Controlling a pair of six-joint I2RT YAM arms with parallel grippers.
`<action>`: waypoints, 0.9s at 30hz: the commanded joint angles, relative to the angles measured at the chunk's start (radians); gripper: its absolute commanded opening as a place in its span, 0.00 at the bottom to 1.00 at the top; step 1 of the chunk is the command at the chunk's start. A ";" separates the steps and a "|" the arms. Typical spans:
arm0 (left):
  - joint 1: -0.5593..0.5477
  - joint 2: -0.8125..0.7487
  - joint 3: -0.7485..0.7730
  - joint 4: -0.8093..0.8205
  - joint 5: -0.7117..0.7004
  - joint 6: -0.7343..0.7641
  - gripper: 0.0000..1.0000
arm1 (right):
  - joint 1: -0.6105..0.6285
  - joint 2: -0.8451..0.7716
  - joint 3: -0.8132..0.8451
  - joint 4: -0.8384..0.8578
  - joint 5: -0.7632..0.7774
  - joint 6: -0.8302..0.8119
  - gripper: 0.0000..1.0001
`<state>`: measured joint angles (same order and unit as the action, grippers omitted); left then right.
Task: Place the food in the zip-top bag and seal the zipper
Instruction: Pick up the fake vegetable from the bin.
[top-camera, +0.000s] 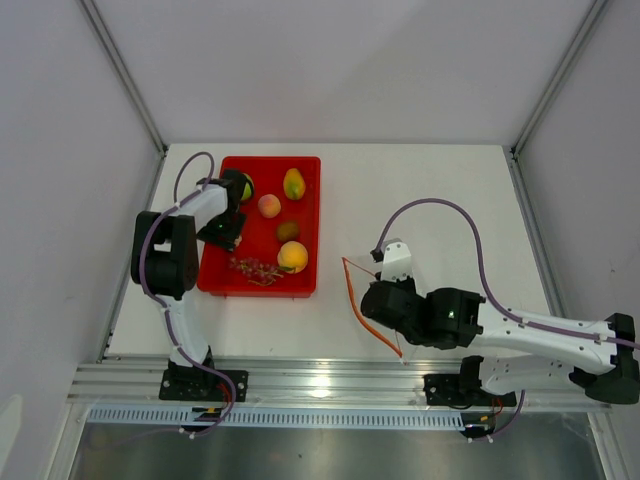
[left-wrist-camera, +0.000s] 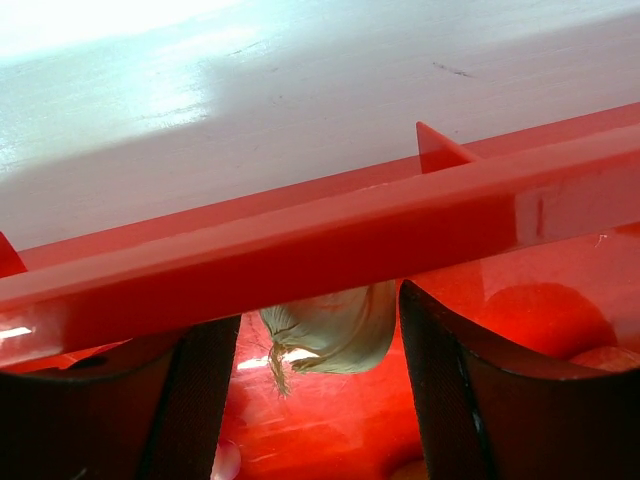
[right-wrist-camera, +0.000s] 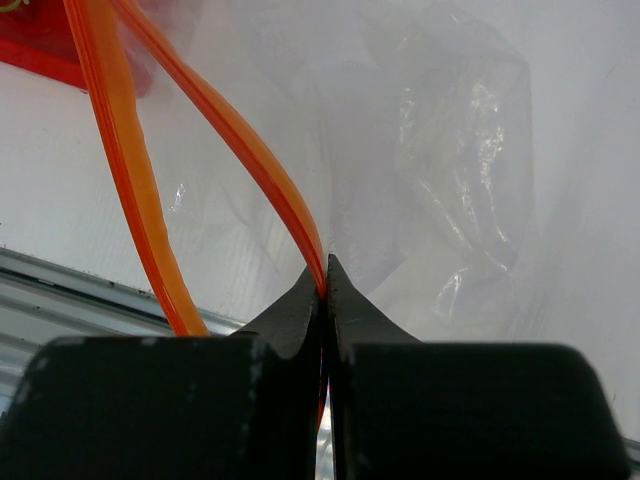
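The left claw (left-wrist-camera: 320, 400) stands partly open, low over the left part of the red tray (top-camera: 262, 172); it has hold of nothing. In its wrist view the tray's rim (left-wrist-camera: 300, 260) runs across just ahead of the two dark fingers (left-wrist-camera: 180, 410). A pale garlic-like bulb (left-wrist-camera: 330, 328) lies beyond that rim in the gap between them, close to the right-hand finger; whether it touches that finger, I cannot tell.

From above, the rest of the food lies on the tray around this claw (top-camera: 222, 232):
- the green apple (top-camera: 245, 186) is just beyond it, partly under the arm
- the pink peach (top-camera: 269, 206) is near on its right
- the mango (top-camera: 293, 183) is farther right and beyond
- the kiwi (top-camera: 288, 230) is to its right
- the orange (top-camera: 292, 257) is right and nearer the bases
- the dark red grape bunch (top-camera: 255, 268) is just on the claw's near side

The right claw (right-wrist-camera: 325, 290) is pinched fully together on one lip of the zipper (right-wrist-camera: 250, 160); the orange-red strip runs up and left from its fingertips. The other lip (right-wrist-camera: 120, 170) hangs apart on the claw's left, so the mouth gapes. The clear zip-top bag (right-wrist-camera: 450, 150) billows ahead and right of the fingertips, above the white table (top-camera: 430, 200). A corner of the tray shows far to the claw's upper left. From above, this claw (top-camera: 372, 298) grips the strip (top-camera: 352, 290) off the tray's right side.
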<state>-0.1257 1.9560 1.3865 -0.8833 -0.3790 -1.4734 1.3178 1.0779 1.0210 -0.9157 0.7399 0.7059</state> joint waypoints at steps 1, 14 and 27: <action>0.011 -0.029 -0.004 0.007 -0.001 0.010 0.66 | -0.005 -0.013 0.024 -0.006 0.030 -0.002 0.00; 0.024 -0.043 -0.026 0.053 0.025 0.077 0.58 | -0.005 0.036 0.056 -0.011 0.009 0.001 0.00; -0.005 -0.043 0.048 -0.055 -0.057 0.042 0.84 | -0.003 0.040 0.051 0.003 -0.002 0.004 0.00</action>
<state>-0.1261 1.9408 1.3945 -0.8894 -0.3889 -1.4105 1.3178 1.1236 1.0386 -0.9211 0.7311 0.7059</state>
